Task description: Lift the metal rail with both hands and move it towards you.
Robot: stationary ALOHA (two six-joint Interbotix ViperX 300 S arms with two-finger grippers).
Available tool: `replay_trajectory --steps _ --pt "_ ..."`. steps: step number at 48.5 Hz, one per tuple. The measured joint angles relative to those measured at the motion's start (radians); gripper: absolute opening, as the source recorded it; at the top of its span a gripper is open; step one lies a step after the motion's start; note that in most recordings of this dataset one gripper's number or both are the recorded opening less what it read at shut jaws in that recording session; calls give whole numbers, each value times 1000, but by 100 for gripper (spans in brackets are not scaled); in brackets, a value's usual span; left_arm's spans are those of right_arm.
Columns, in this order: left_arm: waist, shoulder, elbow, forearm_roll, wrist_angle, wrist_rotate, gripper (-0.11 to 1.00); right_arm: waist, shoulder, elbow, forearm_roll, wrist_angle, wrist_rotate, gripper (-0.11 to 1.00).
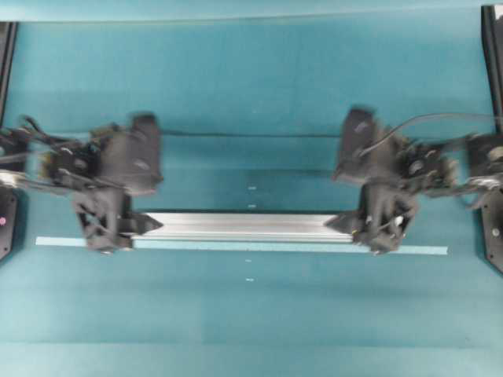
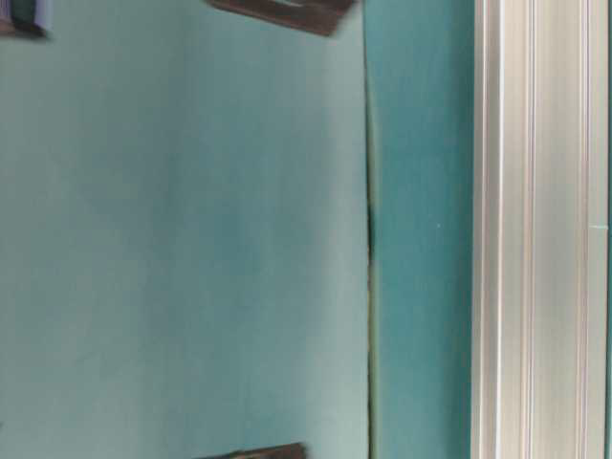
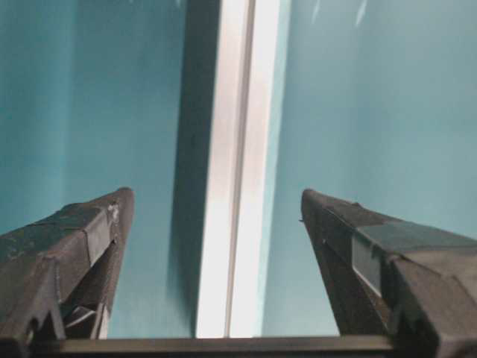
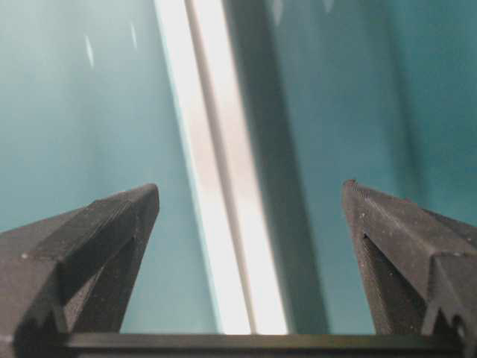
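Observation:
The metal rail is a long silver grooved bar lying left to right across the teal table. My left gripper stands open over the rail's left end. In the left wrist view the rail runs away between the two wide-apart fingers, and neither touches it. My right gripper stands open over the right end. The right wrist view has the rail passing between the fingers with a gap on each side. Up close in the table-level view, the rail fills the right edge.
A thin pale-teal tape strip lies along the rail's near side and reaches past both ends. A seam in the teal mat runs behind the grippers. Black frame posts stand at the table's outer edges.

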Motion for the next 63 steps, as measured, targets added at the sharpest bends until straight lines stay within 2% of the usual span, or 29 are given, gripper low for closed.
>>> replay_trajectory --steps 27,63 --pt "8 -250 91 2 -175 2 88 -8 -219 21 -11 -81 -9 99" --pt "11 -595 147 0 -183 3 88 -9 -555 89 -11 -141 -3 99"
